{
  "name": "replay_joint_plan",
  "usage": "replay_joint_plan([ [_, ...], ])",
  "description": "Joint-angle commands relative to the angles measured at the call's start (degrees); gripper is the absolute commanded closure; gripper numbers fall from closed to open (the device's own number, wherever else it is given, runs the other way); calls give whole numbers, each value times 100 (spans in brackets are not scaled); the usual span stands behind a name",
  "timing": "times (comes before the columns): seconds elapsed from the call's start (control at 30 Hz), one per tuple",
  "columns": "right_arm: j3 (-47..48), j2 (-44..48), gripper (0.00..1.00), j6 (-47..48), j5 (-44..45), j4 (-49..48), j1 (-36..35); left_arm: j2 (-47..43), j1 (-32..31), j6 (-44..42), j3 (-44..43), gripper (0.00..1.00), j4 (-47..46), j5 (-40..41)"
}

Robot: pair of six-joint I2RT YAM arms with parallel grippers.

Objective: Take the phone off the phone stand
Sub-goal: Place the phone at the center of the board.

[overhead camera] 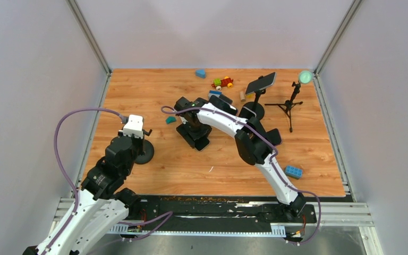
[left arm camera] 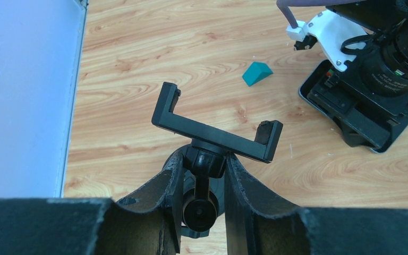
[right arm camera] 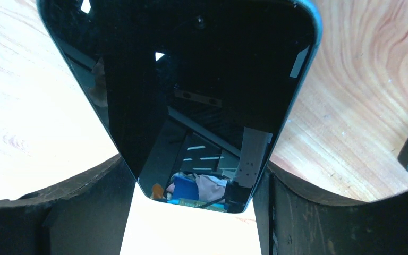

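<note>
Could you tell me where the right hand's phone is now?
Top view: the phone is mid-table, held in the right hand, right of the teal block.

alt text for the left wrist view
The left fingers clamp the neck of the black phone stand, its cradle empty. Beyond, on the wooden table, lie a teal wedge and the phone, gripped by the right fingers.
</note>
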State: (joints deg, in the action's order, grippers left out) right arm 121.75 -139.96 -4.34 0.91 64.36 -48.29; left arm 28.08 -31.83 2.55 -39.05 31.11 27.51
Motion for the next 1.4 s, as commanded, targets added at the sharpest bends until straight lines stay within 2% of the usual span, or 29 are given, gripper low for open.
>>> replay_joint_plan([
  [0.0,-527,-859,66,58,-95,1032,22,-63,16,-143,-77,100,-453,149],
  [0.17,-561,-852,63,142,-99,1214,22,-71,11,-140,-84,100,-440,158],
  [0.23,-833,-713,64,155,75,1164,22,-61,12,-140,-78,100,-438,151],
  [0.47,-1864,-40,65,215,-193,782,-6,-35,15,-149,-80,100,-450,134],
  [0.77,-2013,-274,57,151,80,588,-6,-34,15,-138,-75,100,-432,135],
  [1.03,-2185,-205,45,131,162,367,-28,-20,15,-163,-70,100,-455,147],
  [1.23,-2200,-112,30,135,119,250,-29,-25,13,-155,-68,100,-443,149],
  [1.37,-2212,-41,24,114,141,182,-24,-26,16,-165,-59,100,-444,150],
])
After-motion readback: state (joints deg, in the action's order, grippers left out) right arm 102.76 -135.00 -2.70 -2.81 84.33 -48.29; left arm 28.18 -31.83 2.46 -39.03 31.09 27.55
